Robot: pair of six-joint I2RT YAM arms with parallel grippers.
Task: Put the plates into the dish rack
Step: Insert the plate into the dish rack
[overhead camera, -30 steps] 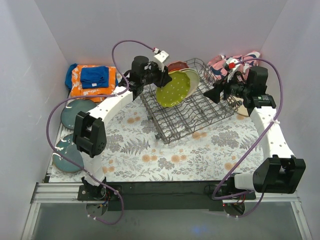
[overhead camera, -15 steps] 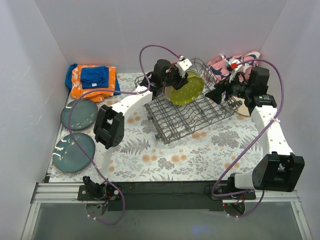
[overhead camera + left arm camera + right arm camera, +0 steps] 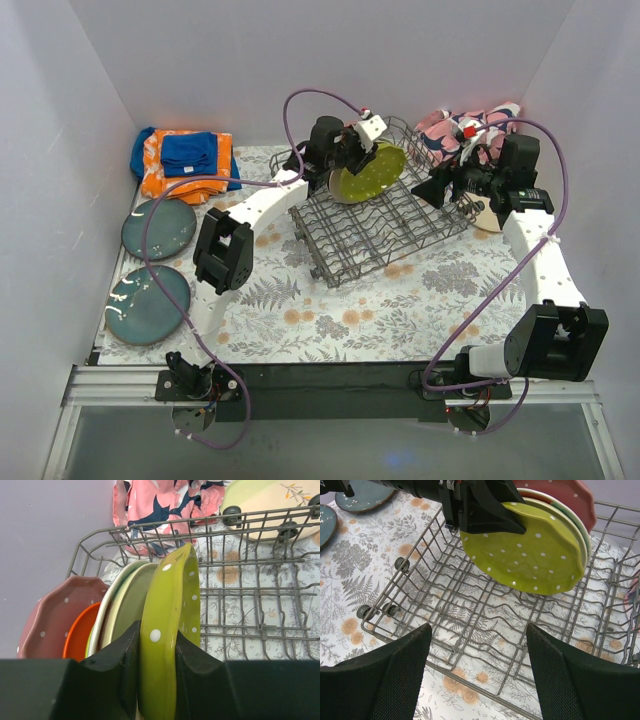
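Note:
My left gripper (image 3: 157, 630) is shut on the rim of a yellow-green dotted plate (image 3: 172, 595), held upright on edge over the back of the grey wire dish rack (image 3: 385, 235). The plate (image 3: 372, 174) stands close against a row of standing plates: a cream one (image 3: 127, 600), an orange one (image 3: 80, 630) and a pink dotted one (image 3: 55, 612). My right gripper (image 3: 477, 635) hangs open over the rack's right side (image 3: 470, 615), with nothing between its fingers. Two slate-blue plates (image 3: 158, 228) (image 3: 148, 303) lie flat at the table's left.
A cream plate with a twig mark (image 3: 490, 216) lies right of the rack, partly behind my right arm. Folded orange-blue cloths (image 3: 185, 160) sit at the back left, pink patterned cloth (image 3: 450, 125) at the back right. White walls close in on three sides.
My left arm has swung right with the dotted plate, from the rack's left part to its back end beside the standing plates. The right gripper has barely moved.

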